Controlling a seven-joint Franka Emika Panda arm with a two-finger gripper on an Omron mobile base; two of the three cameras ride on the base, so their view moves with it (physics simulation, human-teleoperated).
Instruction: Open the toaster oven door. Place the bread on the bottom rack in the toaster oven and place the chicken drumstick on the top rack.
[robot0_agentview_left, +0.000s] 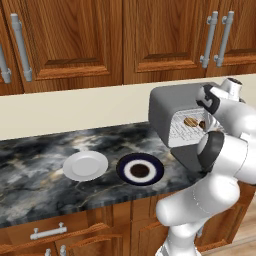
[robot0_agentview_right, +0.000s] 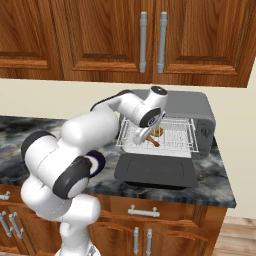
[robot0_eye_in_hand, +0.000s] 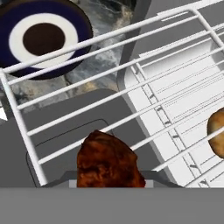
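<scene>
The toaster oven (robot0_agentview_right: 187, 106) stands on the right of the counter with its door (robot0_agentview_right: 155, 171) folded down flat. Only the top wire rack is slid out over the door. My gripper (robot0_agentview_right: 146, 139) reaches down from the left, shut on the dark brown chicken drumstick (robot0_eye_in_hand: 108, 161), which hangs just over the wires of the top rack (robot0_eye_in_hand: 87, 43) near the middle of its front edge. The round golden bread (robot0_eye_in_hand: 217, 132) lies on the bottom rack (robot0_agentview_right: 175, 143), seen through the upper wires, to the right of the drumstick. From the left base view, the bread (robot0_agentview_left: 190, 121) shows inside the oven mouth.
A dark blue plate with a white ring (robot0_agentview_left: 140, 169) and a plain white plate (robot0_agentview_left: 85, 165) sit on the dark marble counter (robot0_agentview_left: 35, 170) left of the oven. Wooden cabinets hang above. My own arm covers much of the oven front from the left.
</scene>
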